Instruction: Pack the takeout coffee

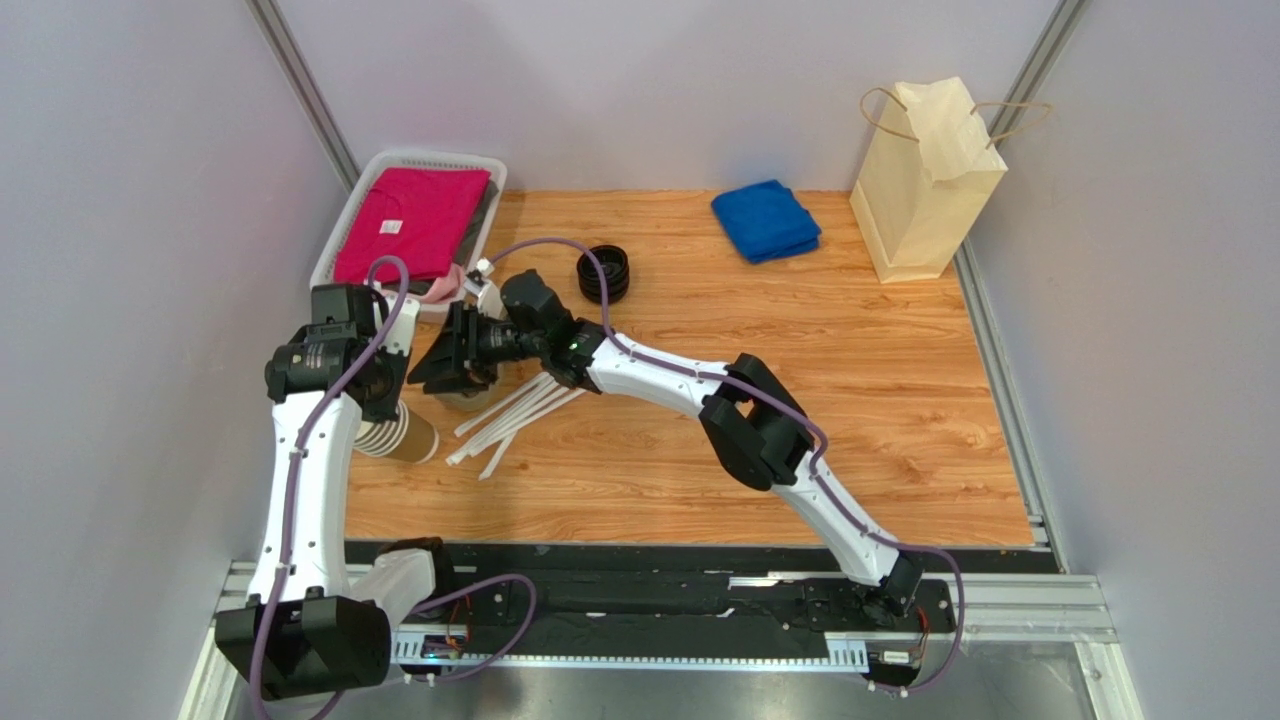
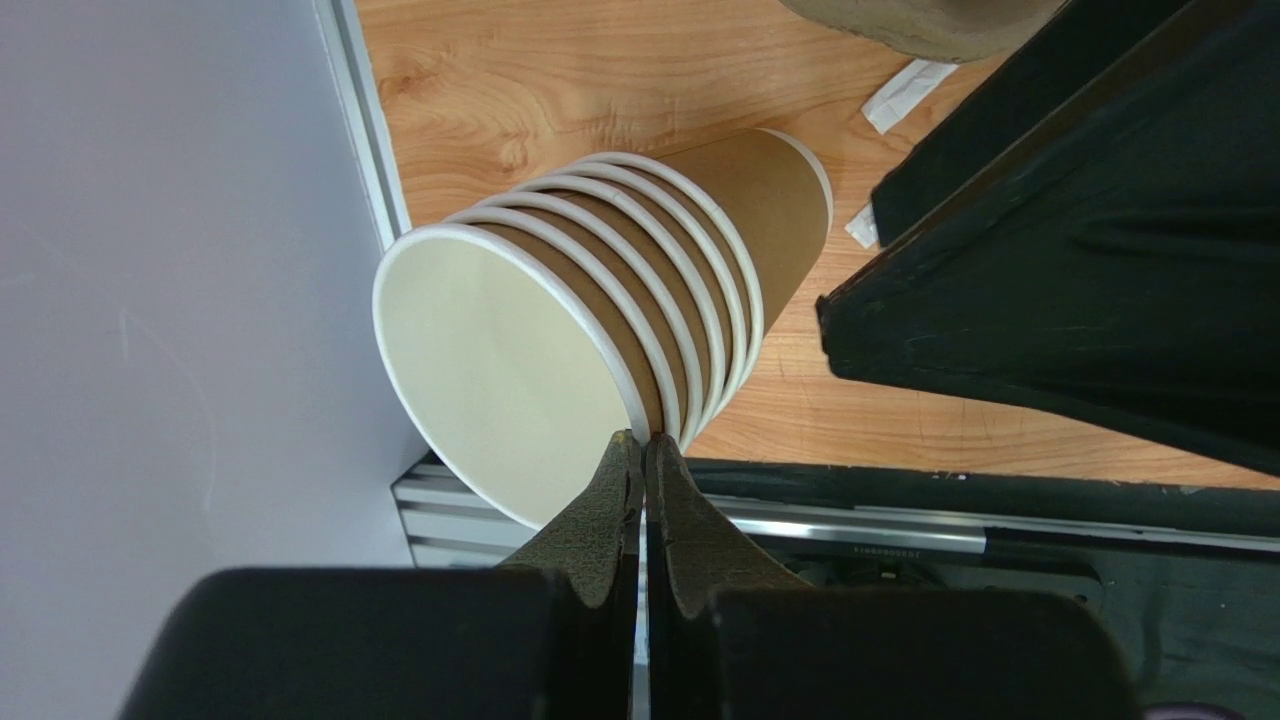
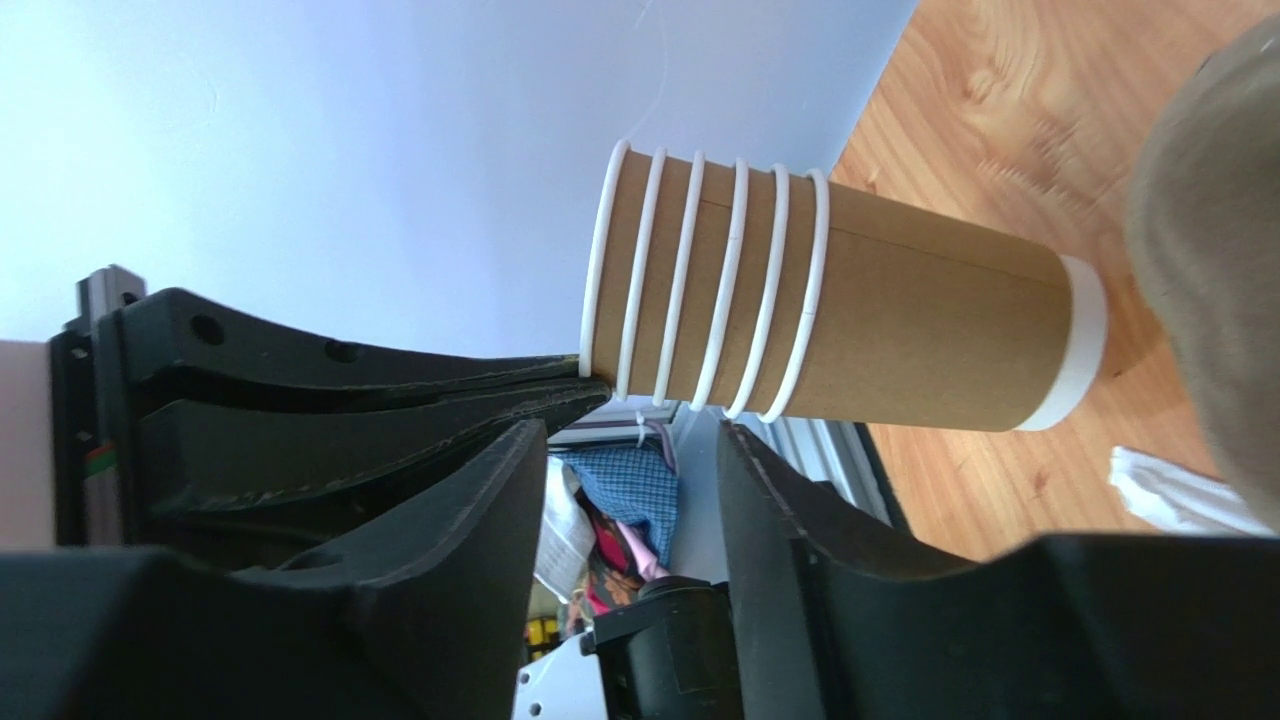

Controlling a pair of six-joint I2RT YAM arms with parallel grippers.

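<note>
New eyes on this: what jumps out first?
A stack of kraft cups is held tilted above the table's left edge, with the shut left pincer at its rim. The right pincer, open, hangs near it. A paper bag stands in the far right corner.

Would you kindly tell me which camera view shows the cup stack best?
The right wrist view: the cup stack is in full side profile, rims and base all visible. The left wrist view looks into its mouth, foreshortened. The top view shows only part of it beside the left arm.
</note>
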